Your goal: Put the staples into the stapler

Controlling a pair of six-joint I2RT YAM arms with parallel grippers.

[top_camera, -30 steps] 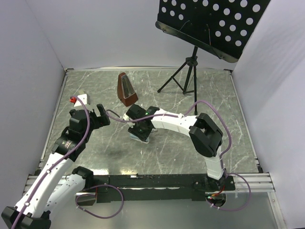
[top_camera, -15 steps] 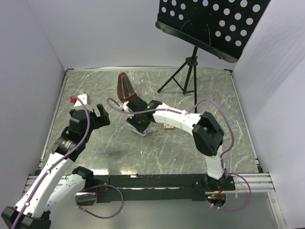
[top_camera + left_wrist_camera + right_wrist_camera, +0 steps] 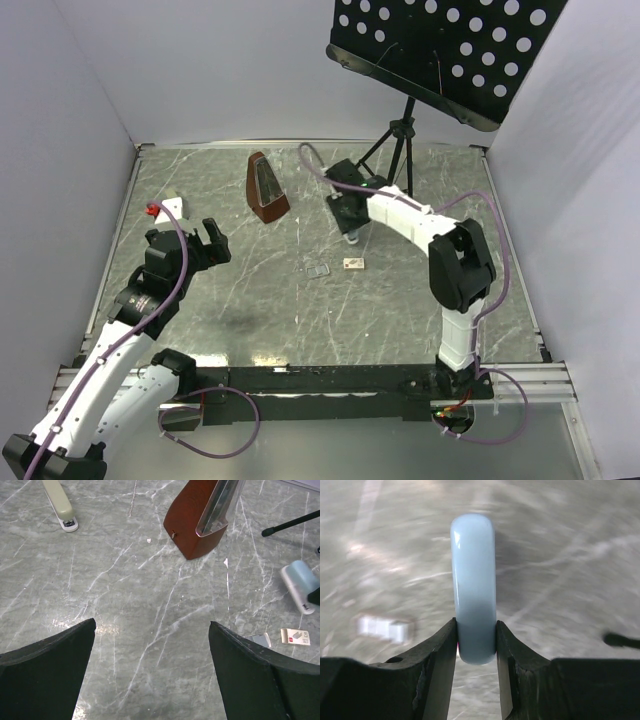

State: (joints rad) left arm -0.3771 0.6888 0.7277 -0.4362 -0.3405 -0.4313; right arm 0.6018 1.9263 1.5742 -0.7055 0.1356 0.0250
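So, we've got the right gripper (image 3: 476, 627) clamped on a pale blue stapler (image 3: 474, 580), with a finger pressed against each side of it. That's over at the far side of the table (image 3: 420, 310), near the foot of the music stand (image 3: 398, 150). The staple box (image 3: 352, 264), small and cream-coloured, is lying flat on the marble mid-table, close to that stapler. A little translucent piece (image 3: 318, 270) sits just to its left. We can't make out any loose staples. The left gripper (image 3: 151, 630) has its jaws spread wide with nothing in them. Beyond it we see a brown metronome (image 3: 192, 525) standing upright and a second, greenish-beige stapler (image 3: 61, 505) off to the left.
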